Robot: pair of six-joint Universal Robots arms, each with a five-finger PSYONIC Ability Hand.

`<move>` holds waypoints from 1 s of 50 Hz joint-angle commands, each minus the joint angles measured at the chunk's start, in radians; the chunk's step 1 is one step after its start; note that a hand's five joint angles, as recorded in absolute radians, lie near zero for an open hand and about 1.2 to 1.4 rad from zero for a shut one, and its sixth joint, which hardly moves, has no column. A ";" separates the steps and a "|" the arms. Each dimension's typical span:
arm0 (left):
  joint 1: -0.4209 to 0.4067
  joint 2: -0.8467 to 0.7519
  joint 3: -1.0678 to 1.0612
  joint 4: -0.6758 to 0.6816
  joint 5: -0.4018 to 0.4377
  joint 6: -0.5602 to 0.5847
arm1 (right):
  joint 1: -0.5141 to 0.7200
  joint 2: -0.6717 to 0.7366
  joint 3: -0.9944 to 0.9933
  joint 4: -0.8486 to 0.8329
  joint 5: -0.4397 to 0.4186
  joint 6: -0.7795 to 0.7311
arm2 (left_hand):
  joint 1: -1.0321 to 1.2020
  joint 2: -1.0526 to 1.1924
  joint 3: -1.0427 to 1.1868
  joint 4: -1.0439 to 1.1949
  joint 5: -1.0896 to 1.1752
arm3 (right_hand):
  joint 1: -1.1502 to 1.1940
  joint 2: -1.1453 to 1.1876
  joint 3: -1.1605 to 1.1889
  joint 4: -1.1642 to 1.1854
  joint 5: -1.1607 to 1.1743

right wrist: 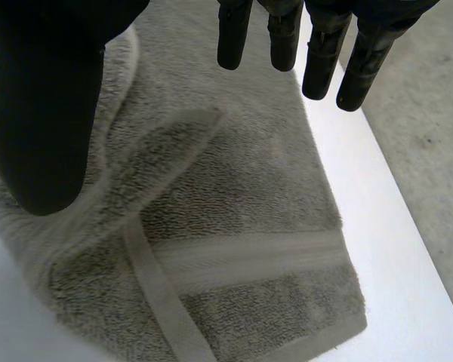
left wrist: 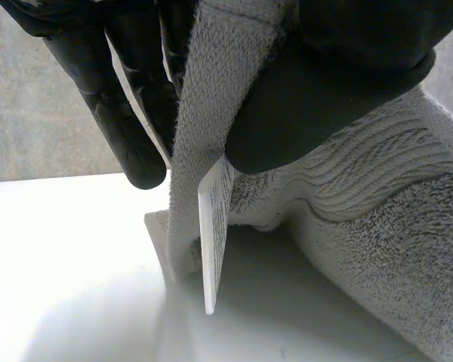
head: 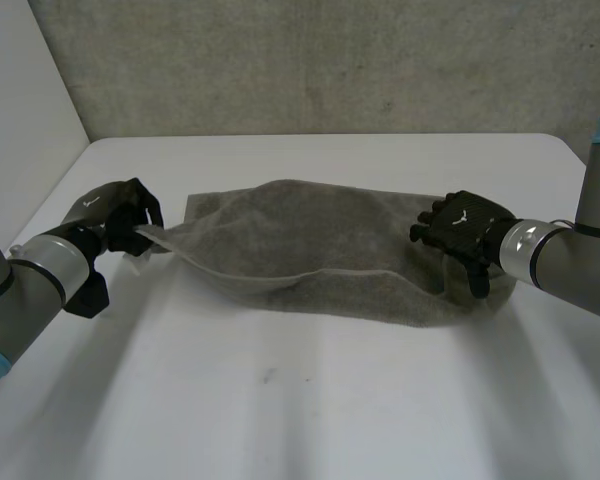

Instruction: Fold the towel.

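Head view — left hand (head: 118, 216); towel (head: 310, 235) corner, perhaps

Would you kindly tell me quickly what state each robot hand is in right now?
Left robot hand: shut on the towel, pinching its edge.
Right robot hand: open, fingers straight above the towel's other end.

bare white table (head: 280, 410) in front of the towel (head: 320, 235), concrete wall (head: 330, 60) behind the table's far edge
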 commanded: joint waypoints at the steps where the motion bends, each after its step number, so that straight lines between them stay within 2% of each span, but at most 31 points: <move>1: 0.011 0.003 -0.004 0.001 0.000 0.000 | 0.004 -0.032 0.058 -0.004 -0.008 -0.074 | 0.194 0.178 0.179 0.179 0.185 | 0.005 0.042 0.039 0.042 0.035; 7: 0.013 0.003 -0.007 0.001 0.000 0.000 | 0.004 -0.029 0.093 -0.003 0.007 -0.217 | 0.194 0.178 0.179 0.179 0.185 | 0.040 0.078 0.074 0.077 0.070; 13: 0.011 0.003 -0.012 0.002 0.000 0.000 | 0.005 -0.006 0.095 -0.004 0.010 -0.303 | 0.194 0.178 0.179 0.179 0.185 | 0.222 0.259 0.256 0.258 0.252; 20: 0.011 0.003 -0.012 0.002 0.000 0.000 | 0.004 0.022 0.082 -0.038 0.021 -0.307 | 0.194 0.178 0.179 0.179 0.185 | 0.234 0.271 0.268 0.271 0.264; 32: 0.013 0.003 -0.012 0.002 0.000 0.000 | 0.005 0.059 0.076 -0.148 0.112 -0.324 | 0.194 0.178 0.179 0.179 0.185 | 0.316 0.354 0.350 0.353 0.346; 35: 0.014 0.003 -0.012 0.002 0.000 0.000 | 0.005 0.060 0.076 -0.147 0.118 -0.330 | 0.194 0.178 0.179 0.179 0.185 | 0.512 0.549 0.546 0.548 0.542; 36: 0.014 0.003 -0.012 0.002 0.000 0.000 | 0.005 0.060 0.076 -0.147 0.118 -0.330 | 0.194 0.178 0.179 0.179 0.185 | 0.513 0.550 0.547 0.549 0.543; 38: 0.014 0.003 -0.015 0.002 0.002 0.000 | 0.004 0.054 0.076 -0.139 0.118 -0.329 | 0.194 0.178 0.179 0.179 0.185 | 0.872 0.909 0.906 0.909 0.902; 39: 0.014 0.003 -0.015 0.002 0.002 0.000 | 0.004 0.054 0.076 -0.139 0.118 -0.329 | 0.194 0.178 0.179 0.179 0.185 | 0.874 0.911 0.908 0.911 0.904; 40: 0.014 0.003 -0.017 0.002 0.002 0.000 | 0.004 0.047 0.079 -0.141 0.112 -0.321 | 0.194 0.178 0.179 0.179 0.185 | 1.112 1.150 1.146 1.149 1.143; 50: 0.014 0.003 -0.017 0.002 0.002 0.000 | 0.000 -0.027 0.096 -0.139 0.073 -0.205 | 0.194 0.178 0.179 0.179 0.185 | 1.146 1.183 1.180 1.183 1.176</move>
